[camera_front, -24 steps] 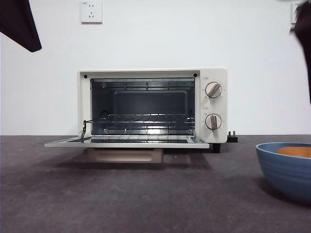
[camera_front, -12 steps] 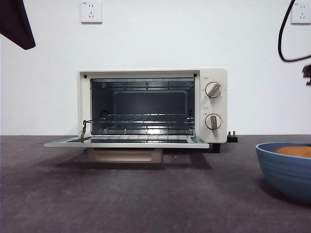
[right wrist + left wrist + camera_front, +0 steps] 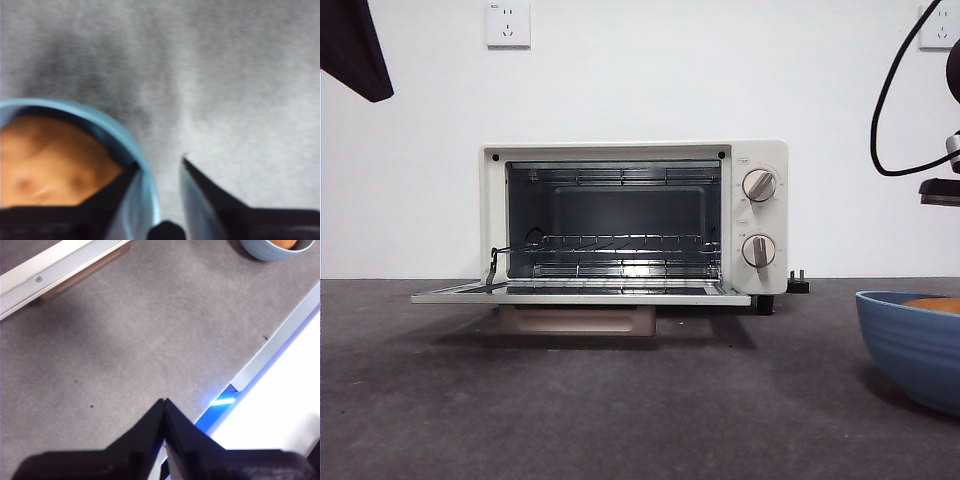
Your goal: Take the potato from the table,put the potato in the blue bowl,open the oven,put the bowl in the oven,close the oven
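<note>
The right gripper (image 3: 157, 172) straddles the rim of the blue bowl (image 3: 142, 165), one jaw inside and one outside, the gap narrow about the wall though the view is blurred; the potato (image 3: 55, 162) lies in the bowl; the bowl sits on the table (image 3: 620, 400), to the right of the oven (image 3: 635, 220), whose door lies open flat; the left gripper (image 3: 164, 407) hangs closed over bare table, holding nothing.
</note>
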